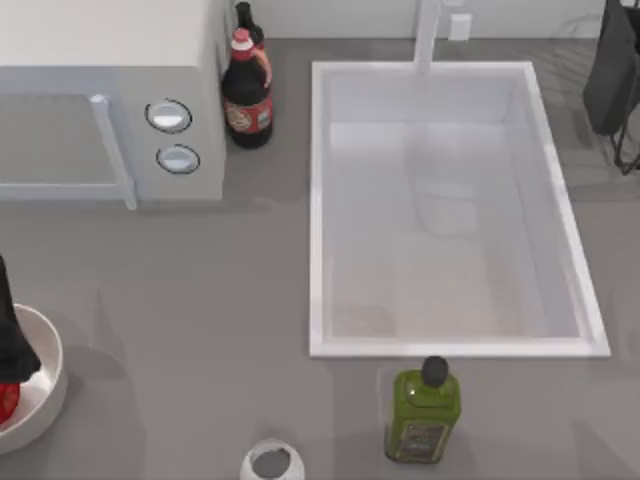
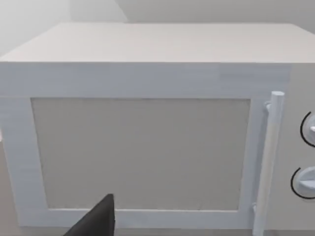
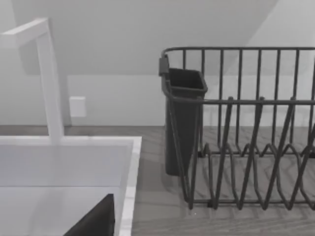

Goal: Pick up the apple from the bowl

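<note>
The white bowl (image 1: 48,352) sits at the table's left edge, cut off by the top view's border. A sliver of the red apple (image 1: 6,402) lies inside it, right at that border. My left gripper (image 1: 10,345) is a dark shape hanging over the bowl, just behind the apple; whether it touches the fruit is unclear. The left wrist view faces the microwave (image 2: 142,147) front. My right gripper (image 1: 612,70) stays parked at the far right, beyond the sink.
A microwave (image 1: 110,100) fills the back left, with a dark red-capped bottle (image 1: 247,95) beside it. The sink (image 1: 445,340) takes the middle right. A green bottle (image 1: 422,410) and a small white round thing (image 1: 271,462) stand near the front edge. A dish rack (image 3: 246,132) stands far right.
</note>
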Robot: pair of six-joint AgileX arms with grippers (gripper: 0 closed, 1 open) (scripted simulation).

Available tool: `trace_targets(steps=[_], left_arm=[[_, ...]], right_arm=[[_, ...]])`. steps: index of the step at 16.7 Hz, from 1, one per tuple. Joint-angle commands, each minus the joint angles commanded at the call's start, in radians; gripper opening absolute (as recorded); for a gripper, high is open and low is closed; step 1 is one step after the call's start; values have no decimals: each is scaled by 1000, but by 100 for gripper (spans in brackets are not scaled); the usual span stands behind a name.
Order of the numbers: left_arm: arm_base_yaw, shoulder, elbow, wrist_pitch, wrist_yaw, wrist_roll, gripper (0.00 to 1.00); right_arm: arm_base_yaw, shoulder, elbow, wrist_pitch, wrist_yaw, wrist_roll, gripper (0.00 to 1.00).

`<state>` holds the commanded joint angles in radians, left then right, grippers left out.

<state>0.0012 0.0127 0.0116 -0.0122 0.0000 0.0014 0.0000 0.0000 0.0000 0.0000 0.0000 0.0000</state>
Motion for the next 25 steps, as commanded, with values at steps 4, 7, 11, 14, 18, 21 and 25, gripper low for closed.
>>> trace_targets(steps=[4, 7, 11, 14, 18, 21, 25], left_arm=[[12, 151, 119, -140, 0, 14, 100], [27, 369, 265, -315, 0, 32, 100], [50, 730, 488, -585, 0, 59, 100], [66, 1001, 649, -778, 0, 78, 100], [83, 1269, 816, -980, 0, 99, 100], [90, 1366, 884, -1060, 0, 107, 100], [91, 1381, 894, -1071, 0, 108, 100]], right_arm=[[0, 0, 0, 0, 0, 0, 100], [0, 0, 0, 0, 0, 0, 100], [0, 0, 0, 0, 0, 0, 100], [0, 0, 0, 0, 0, 0, 100], [0, 0, 0, 0, 0, 0, 100], [0, 0, 0, 0, 0, 0, 100], [0, 0, 0, 0, 0, 0, 100]])
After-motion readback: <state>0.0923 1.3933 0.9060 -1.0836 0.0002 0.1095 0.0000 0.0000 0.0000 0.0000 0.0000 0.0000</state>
